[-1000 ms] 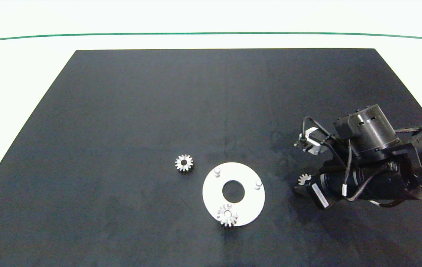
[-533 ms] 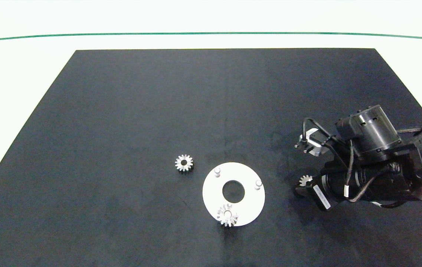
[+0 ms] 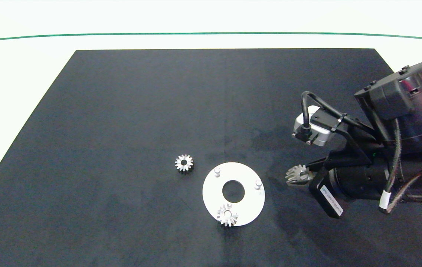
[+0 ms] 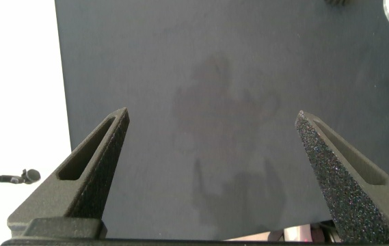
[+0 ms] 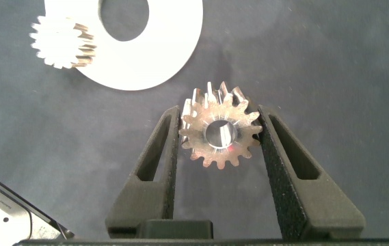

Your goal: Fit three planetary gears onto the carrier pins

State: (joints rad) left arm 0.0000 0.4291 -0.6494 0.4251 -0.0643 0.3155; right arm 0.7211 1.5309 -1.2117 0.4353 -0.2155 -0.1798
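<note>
A black mat (image 3: 159, 111) covers most of the white table, and every part lies on its near half. The right arm reaches in from the right, its right gripper (image 3: 300, 175) raised above the mat just right of the white disc (image 3: 249, 207). Its jaws are clamped on 1 held gear (image 5: 219, 134), 1 finger on each side of the toothed rim; the bore faces the wrist camera, so the gear's axis runs along the fingers.

The disc lies flat near the mat's centre with its large hole open. Of the 3 carrier pins, the near one already carries a seated gear (image 3: 227, 215) that overhangs the disc's near edge. The far-left pin (image 3: 217, 171) and the right pin (image 3: 258, 183) stand bare.

A loose gear (image 3: 184, 162) lies flat just left of the disc, apart from it.

The left gripper (image 4: 211, 171) hangs over bare mat with its jaws wide apart, out of the head view.

The coming move likely turns on 1 relation: the right pin lies a short way left of the held gear and is the nearest bare pin, and the bore must come in line with that upright pin before lowering.
</note>
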